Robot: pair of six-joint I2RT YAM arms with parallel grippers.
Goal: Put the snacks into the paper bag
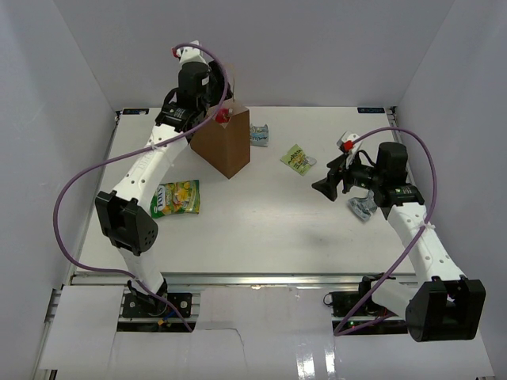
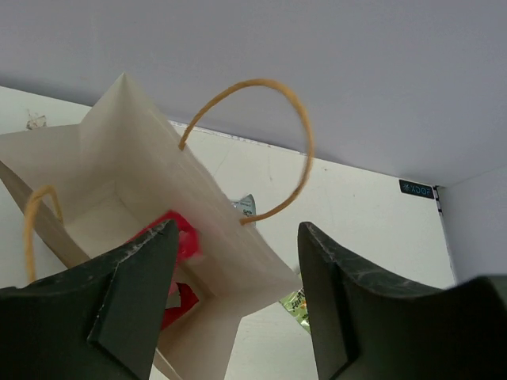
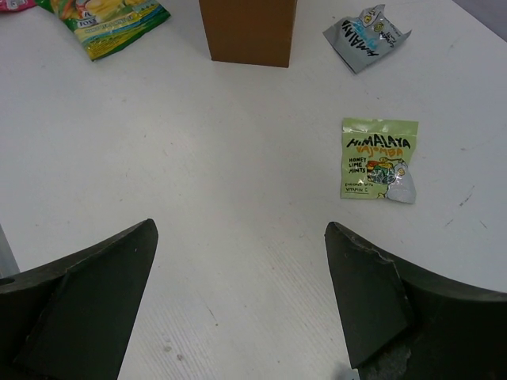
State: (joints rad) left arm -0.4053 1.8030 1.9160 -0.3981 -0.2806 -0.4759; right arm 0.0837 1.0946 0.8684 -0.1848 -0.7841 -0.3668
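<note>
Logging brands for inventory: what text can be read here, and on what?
"HIMALAYA", "HONEY LIME MINTS": green packet
"HIMALAYA": grey packet
Too blurred to read: label on yellow packet
Too small to read: table-edge tag

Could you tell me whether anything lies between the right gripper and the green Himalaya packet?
Nothing visible does: only bare table separates the open right gripper from the green Himalaya packet lying flat ahead.

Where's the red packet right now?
The red packet is inside the paper bag, seen through its open mouth in the left wrist view, just below the open left end effector. The bag stands toward the table's far left.
</note>
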